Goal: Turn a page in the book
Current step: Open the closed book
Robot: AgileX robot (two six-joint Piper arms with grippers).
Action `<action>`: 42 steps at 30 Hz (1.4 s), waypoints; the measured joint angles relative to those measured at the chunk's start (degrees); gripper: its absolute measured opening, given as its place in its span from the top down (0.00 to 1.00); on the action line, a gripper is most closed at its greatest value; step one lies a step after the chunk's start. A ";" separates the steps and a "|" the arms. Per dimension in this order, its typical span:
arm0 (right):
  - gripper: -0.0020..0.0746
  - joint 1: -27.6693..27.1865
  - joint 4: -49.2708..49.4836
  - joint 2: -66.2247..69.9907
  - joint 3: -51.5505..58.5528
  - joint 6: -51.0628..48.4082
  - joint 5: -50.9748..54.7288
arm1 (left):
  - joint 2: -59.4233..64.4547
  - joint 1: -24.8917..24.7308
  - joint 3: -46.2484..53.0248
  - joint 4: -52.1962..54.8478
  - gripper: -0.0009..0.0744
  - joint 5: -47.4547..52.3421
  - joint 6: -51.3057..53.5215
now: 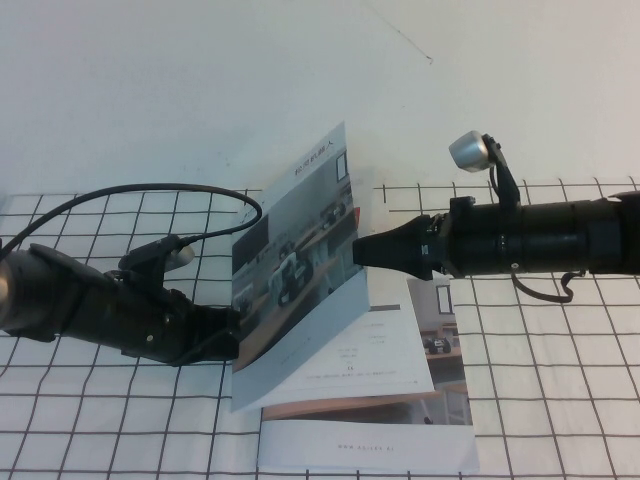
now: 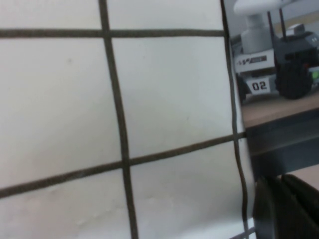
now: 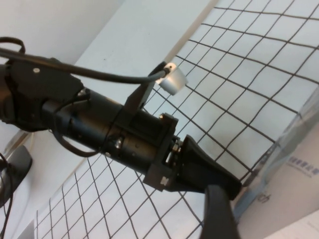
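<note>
High view: page (image 1: 296,262) lifted steeply off book (image 1: 400,370), between left hand (image 1: 232,338) and right hand (image 1: 362,250) (grips unclear). Sweep over gently.

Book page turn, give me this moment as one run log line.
page: lifted, mid-turn | left gripper: at its lower left edge | right gripper: against its right side | book: open on table

We see a white surface (image 1: 90,420) ruled with a black grid, meeting a plain white wall behind. On it lies the book (image 1: 400,370), its page (image 1: 295,270) raised between the left gripper (image 1: 232,335) and right gripper (image 1: 360,250). A second booklet (image 1: 370,445) lies under it, its edge showing nearest us.
</note>
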 joint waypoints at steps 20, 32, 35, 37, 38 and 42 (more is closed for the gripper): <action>0.43 1.91 0.20 4.30 -4.26 0.03 4.28 | 0.00 0.00 0.00 0.00 0.99 0.13 2.43; 0.44 1.91 0.20 4.43 -4.38 0.03 4.28 | -7.25 0.00 0.20 -0.26 0.99 0.74 4.78; 0.44 1.91 0.20 4.43 -4.38 0.03 4.08 | -12.38 -0.24 0.20 0.59 0.99 0.34 5.19; 0.44 1.91 0.20 4.43 -4.38 0.03 3.94 | -16.34 -1.00 0.20 2.89 0.99 0.07 5.93; 0.44 1.91 0.20 4.43 -4.38 0.03 3.94 | -18.32 -1.67 0.20 4.67 0.99 -0.01 6.08; 0.44 1.91 0.20 4.43 -4.38 0.03 3.92 | -25.60 -6.16 0.43 13.57 0.99 -1.20 5.13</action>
